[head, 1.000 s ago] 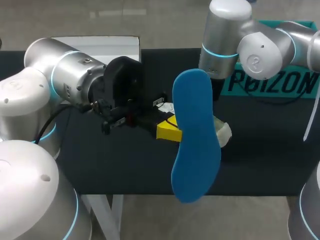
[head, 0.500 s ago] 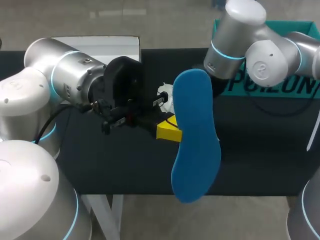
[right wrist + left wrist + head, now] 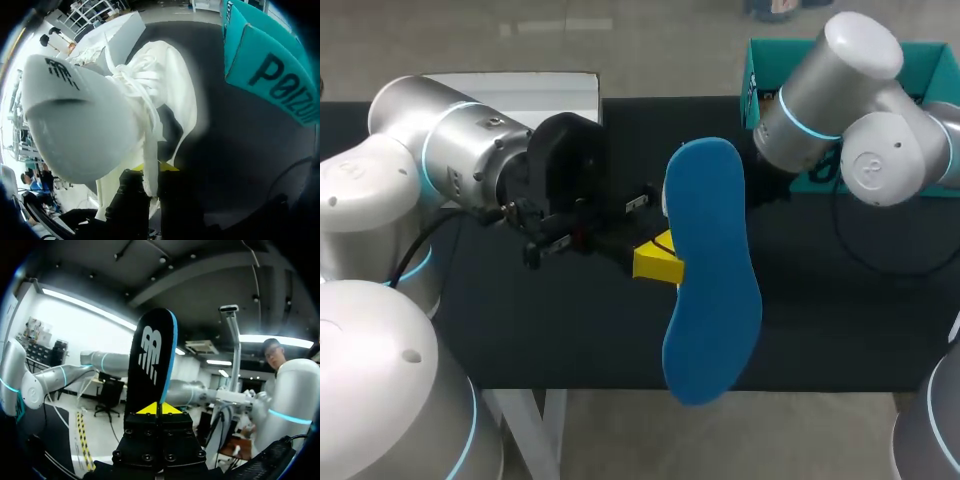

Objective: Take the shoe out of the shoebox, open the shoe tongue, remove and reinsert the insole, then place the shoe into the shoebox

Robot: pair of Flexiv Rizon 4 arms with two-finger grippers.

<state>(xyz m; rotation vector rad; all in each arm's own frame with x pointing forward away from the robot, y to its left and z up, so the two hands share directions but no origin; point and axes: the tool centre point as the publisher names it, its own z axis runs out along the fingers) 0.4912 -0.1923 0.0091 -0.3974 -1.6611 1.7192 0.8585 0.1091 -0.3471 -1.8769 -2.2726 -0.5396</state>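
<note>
In the head view the left pincer (image 3: 658, 262) is closed on the blue insole (image 3: 712, 270), near the middle of one long edge, and holds it in the air over the dark desk (image 3: 570, 330). The right arm (image 3: 865, 120) comes in beside the teal shoebox (image 3: 932, 62); the insole hides its pincer and the shoe here. In the left wrist view the insole (image 3: 150, 360) stands upright between the two yellow tips of the left pincer (image 3: 159, 409), with its black face toward the camera. It looks thin, light and easy to bend, so I think a hold near the middle keeps it from flopping, and the toe end must go in first. In the right wrist view the right pincer (image 3: 152, 167) grips the white shoe (image 3: 115, 100) by soft material of the upper near the laces; which part exactly I cannot tell. The shoe rests on the desk, near the shoebox (image 3: 260, 65). Its upper seems soft and its sole stiffer, so I judge it can tip or slip.
</note>
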